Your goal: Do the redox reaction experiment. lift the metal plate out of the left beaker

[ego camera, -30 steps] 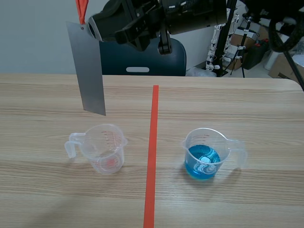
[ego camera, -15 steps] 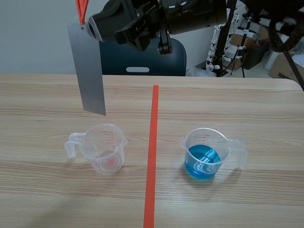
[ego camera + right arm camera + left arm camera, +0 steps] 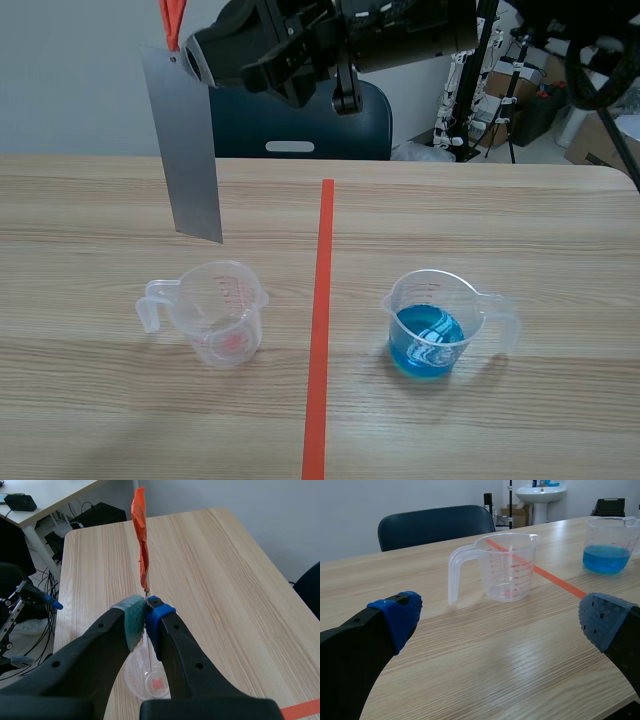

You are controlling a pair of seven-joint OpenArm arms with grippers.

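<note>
Right wrist view is showing right end effector [image 3: 145, 617] pinching the thin, stiff, probably slippery metal plate [image 3: 190, 150] at its top edge; left end effector [image 3: 500, 615] is sitting open.

A clear plastic beaker of blue liquid [image 3: 440, 325] stands right of the tape line on the light wooden table [image 3: 500, 220], its handle pointing right. A dark blue chair [image 3: 290, 130] sits beyond the far edge, with cardboard boxes [image 3: 597, 140] far right.
</note>
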